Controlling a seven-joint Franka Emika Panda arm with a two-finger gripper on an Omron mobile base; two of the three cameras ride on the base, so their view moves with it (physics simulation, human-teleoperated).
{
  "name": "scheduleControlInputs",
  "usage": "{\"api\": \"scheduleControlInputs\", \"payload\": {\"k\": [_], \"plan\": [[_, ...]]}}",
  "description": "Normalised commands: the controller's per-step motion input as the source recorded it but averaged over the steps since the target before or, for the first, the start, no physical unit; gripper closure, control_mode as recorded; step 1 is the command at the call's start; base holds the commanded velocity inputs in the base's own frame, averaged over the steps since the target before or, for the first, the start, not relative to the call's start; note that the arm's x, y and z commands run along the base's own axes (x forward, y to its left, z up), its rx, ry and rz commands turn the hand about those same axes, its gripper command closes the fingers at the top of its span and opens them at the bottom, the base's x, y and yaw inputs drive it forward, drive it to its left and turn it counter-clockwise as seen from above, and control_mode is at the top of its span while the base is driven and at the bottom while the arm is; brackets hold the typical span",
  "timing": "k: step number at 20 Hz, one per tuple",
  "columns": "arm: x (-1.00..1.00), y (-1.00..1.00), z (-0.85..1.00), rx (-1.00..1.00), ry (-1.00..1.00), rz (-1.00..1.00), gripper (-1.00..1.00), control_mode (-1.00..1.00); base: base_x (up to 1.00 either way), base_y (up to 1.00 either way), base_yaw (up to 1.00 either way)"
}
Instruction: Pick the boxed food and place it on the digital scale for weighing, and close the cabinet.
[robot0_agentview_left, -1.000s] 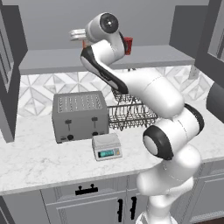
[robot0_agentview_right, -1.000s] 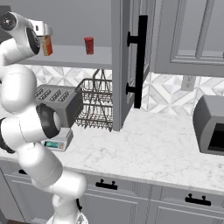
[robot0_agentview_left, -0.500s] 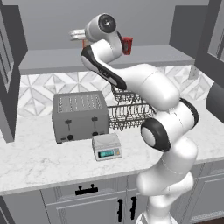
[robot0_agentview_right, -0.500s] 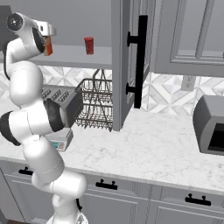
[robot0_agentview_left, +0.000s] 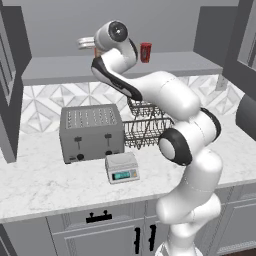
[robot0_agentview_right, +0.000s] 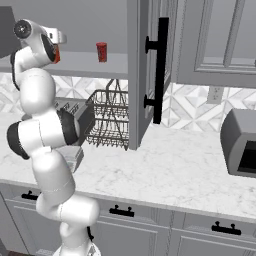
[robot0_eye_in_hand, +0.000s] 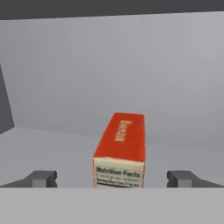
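Box (robot0_eye_in_hand: 120, 151) on the cabinet shelf (robot0_eye_in_hand: 52, 144), between my open pincer (robot0_eye_in_hand: 112, 178) fingers, untouched; since the earlier frame my arm has swung leftward, the can (robot0_agentview_left: 145, 52) unmoved.

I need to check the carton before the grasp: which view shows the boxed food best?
The hand view: the boxed food stands centred between the open gripper's fingertips, label readable. In both base views the arm hides nearly all of it; the right base view shows just an orange-red sliver.
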Motion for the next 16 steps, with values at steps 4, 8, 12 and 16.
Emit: {"api": "scheduleControlInputs", "payload": {"k": [4,8,12,16], "plan": [[0.19,0.00,-0.07,0.00,0.00,0.00,1.00,-1.00,0.00,0.00,0.00],[0.08,0.00,-0.03,0.00,0.00,0.00,1.00,-1.00,0.00,0.00,0.00],[0.00,0.00,0.00,0.00,0.00,0.00,1.00,-1.00,0.00,0.00,0.00],[-0.01,0.00,0.00,0.00,0.00,0.00,1.00,-1.00,0.00,0.00,0.00]]}}
